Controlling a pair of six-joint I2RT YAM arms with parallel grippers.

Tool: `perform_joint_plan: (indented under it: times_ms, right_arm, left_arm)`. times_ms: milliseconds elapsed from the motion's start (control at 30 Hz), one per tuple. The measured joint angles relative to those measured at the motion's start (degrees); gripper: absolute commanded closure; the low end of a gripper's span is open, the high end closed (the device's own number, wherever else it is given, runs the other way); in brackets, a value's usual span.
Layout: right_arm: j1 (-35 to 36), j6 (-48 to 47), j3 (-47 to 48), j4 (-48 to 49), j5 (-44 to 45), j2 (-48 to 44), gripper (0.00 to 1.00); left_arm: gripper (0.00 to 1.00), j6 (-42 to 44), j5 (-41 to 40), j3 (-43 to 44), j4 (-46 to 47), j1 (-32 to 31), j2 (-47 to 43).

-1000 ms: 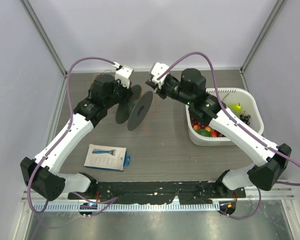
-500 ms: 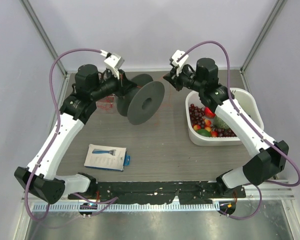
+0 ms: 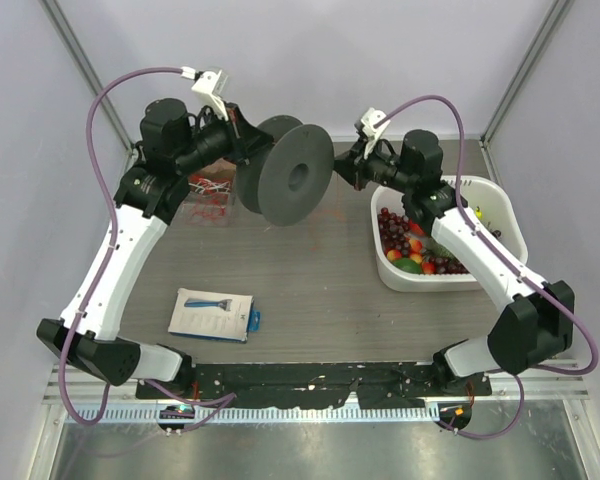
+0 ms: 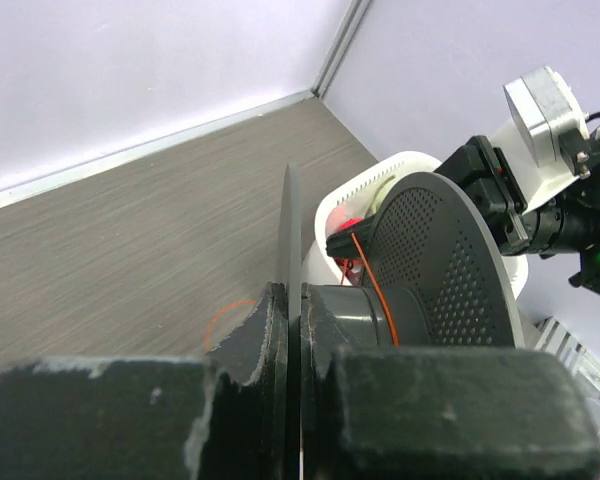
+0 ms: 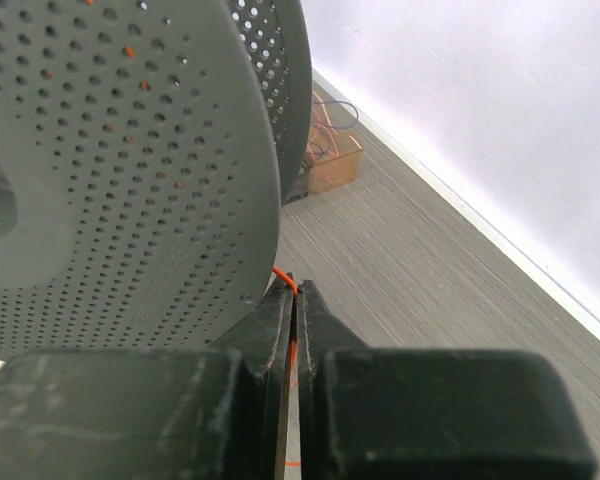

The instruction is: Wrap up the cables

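Observation:
My left gripper (image 3: 242,148) is shut on the thin flange of a grey perforated spool (image 3: 285,172) and holds it above the table at the back. In the left wrist view the flange (image 4: 290,230) is clamped between the jaws (image 4: 293,300), and an orange cable (image 4: 373,285) runs over the spool's hub. My right gripper (image 3: 354,166) is just right of the spool. In the right wrist view it (image 5: 294,292) is shut on the orange cable (image 5: 284,276) beside the spool's flange (image 5: 130,170). A tangle of orange-red and whitish cables (image 3: 212,190) lies in a small clear box.
A white bin (image 3: 504,215) holding fruit stands at the right. A blue razor pack (image 3: 213,313) lies front left. The cable box also shows in the right wrist view (image 5: 332,160). A loose orange loop (image 4: 230,310) lies on the table under the spool.
My left arm has lifted the spool and carried it toward the back, its flange now facing the camera. My right gripper has moved right, away from the spool, still pinching the cable.

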Motion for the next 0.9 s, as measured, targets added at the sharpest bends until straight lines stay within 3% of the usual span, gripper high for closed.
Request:
perform_joint_plan:
  times_ms: [67,133,200,267,367,900]
  right_arm:
    - [-0.07,1.75,-2.54,2.89,-0.79,-1.36,0.85]
    - [-0.11,2.93,-4.00,4.07,-1.07,-2.40,0.70]
    - [-0.20,4.02,-5.60,4.04,-1.14,-3.15,0.48]
    - [-0.26,4.87,-6.75,3.87,-0.92,-3.30,0.38]
    - [-0.35,5.42,-8.09,3.58,-0.28,-3.54,0.32]
    - [-0.44,6.82,-19.56,2.64,1.95,-12.00,0.23]
  left_arm:
    - [1.00,-0.55,-1.29,0.85,-0.96,-0.04,0.07]
    - [1.00,-1.01,-1.99,1.55,-1.70,-0.15,0.09]
    - [1.00,-1.79,-2.25,2.73,-1.01,-0.11,0.26]
    - [1.00,-2.10,-2.14,4.42,-0.09,-0.04,0.26]
    - [1.00,-2.23,-1.77,6.47,1.49,0.04,0.26]
    - [1.00,-2.75,-4.17,18.60,2.40,0.04,2.93]
